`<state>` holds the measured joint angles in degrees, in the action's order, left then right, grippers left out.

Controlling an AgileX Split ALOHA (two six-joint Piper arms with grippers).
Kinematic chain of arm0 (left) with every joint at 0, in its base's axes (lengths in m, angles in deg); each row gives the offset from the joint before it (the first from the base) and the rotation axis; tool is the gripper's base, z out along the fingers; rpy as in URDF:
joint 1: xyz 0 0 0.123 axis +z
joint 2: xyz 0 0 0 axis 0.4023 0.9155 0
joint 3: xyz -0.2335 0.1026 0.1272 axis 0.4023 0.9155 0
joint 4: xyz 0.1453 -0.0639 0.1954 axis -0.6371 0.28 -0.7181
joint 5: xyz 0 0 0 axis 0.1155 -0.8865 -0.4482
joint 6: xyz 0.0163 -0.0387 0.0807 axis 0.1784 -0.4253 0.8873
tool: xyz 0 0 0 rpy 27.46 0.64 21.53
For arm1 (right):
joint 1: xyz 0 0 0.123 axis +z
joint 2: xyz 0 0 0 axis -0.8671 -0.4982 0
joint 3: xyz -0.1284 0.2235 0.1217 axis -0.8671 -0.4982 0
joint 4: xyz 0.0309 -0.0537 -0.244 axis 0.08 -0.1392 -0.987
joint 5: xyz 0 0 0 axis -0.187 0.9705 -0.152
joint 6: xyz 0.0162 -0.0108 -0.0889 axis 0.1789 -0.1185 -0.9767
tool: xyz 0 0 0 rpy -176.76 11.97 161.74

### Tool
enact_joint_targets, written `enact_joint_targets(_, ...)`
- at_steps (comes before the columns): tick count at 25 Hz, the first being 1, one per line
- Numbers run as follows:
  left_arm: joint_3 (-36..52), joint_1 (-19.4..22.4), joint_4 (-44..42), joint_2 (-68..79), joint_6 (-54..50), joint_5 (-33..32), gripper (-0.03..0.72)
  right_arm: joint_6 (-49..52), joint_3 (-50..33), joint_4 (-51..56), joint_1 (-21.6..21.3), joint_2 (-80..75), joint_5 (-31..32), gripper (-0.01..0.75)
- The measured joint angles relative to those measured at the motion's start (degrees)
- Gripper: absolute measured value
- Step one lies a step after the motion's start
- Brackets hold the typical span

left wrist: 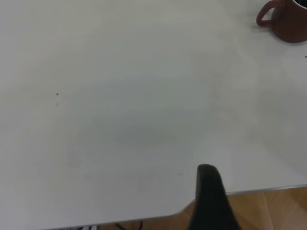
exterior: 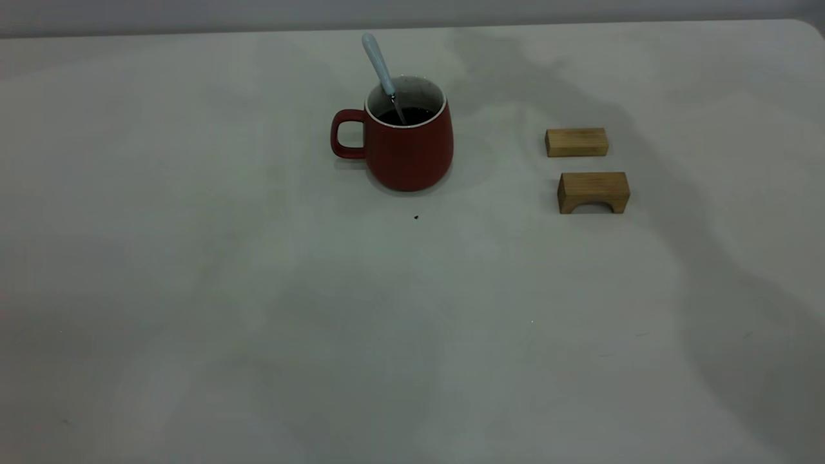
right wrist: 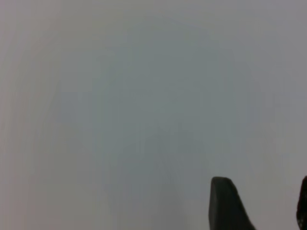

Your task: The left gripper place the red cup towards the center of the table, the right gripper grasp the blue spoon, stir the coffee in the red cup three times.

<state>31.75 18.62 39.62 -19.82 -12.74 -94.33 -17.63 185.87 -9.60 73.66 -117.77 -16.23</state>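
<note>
1. Cup [exterior: 408,149] stands upright on the table [exterior: 258,309], handle to exterior-left, coffee [exterior: 407,116] inside.
2. Spoon [exterior: 381,69] sits in the cup, bowl in the coffee, blue handle leaning out over the rim toward upper exterior-left. Nothing is holding it.
3. Two wooden blocks to exterior-right of the cup: flat one [exterior: 576,142] farther back, arched one [exterior: 593,192] nearer, apart from each other.
4. Tiny dark speck [exterior: 416,218] just in front of the cup.
5. Left gripper [left wrist: 211,201]: only one finger shows, over the table edge; cup [left wrist: 288,20] is well away from it. It's open.
6. Right gripper [right wrist: 261,206]: fingers apart, nothing between them, bare table [right wrist: 144,105] ahead of it; cup and spoon not in its view.
</note>
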Motion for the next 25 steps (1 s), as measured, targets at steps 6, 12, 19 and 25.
enact_joint_targets(6, 0.0, 0.0, 0.0, 0.0, 0.0, 0.0, 0.558, 21.3, -0.3, 0.8, 0.2, 10.0, 10.8, 0.39)
enact_joint_targets(12, 0.0, 0.0, 0.0, 0.0, 0.0, 0.0, 0.558, 26.5, -0.3, 14.6, 4.7, 20.4, 38.1, 0.39)
enact_joint_targets(19, 0.0, 0.0, 0.0, 0.0, 0.0, 0.0, 0.558, 26.8, -0.3, 34.6, 7.7, 31.0, 73.9, 0.39)
enact_joint_targets(25, 0.0, 0.0, 0.0, 0.0, 0.0, 0.0, 0.558, 26.0, -0.3, 40.1, 7.7, 37.9, 92.4, 0.39)
